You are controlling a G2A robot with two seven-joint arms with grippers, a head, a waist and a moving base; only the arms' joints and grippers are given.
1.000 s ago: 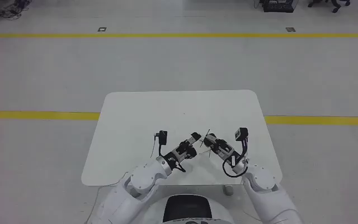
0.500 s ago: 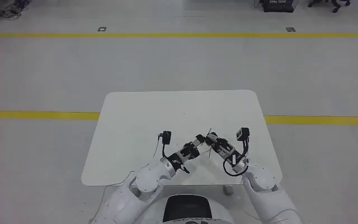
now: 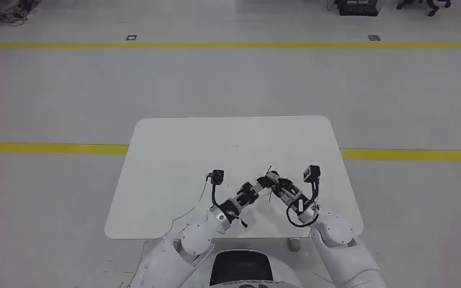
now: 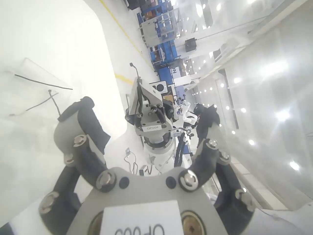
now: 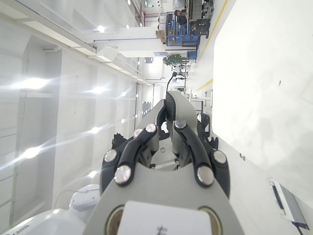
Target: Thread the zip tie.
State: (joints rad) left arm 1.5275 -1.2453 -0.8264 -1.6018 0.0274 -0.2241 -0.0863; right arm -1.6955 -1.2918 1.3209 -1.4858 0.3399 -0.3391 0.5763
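White surface (image 3: 216, 144) in a bright hall. Above its near edge, our right fingers (image 5: 182, 110) pinch the zip tie (image 5: 170, 80), whose strap bends in a curve past their tips. Our left fingers (image 4: 82, 117), spread wide, face it just beside, towards the left edge.

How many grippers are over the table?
2. The left gripper is over the table's near middle; the right gripper faces it close by, holding the zip tie.

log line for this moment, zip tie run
right pincer: shut on zip tie, tail sticking out | left pincer: open, facing it | place: over table, near edge | threading: not yet done
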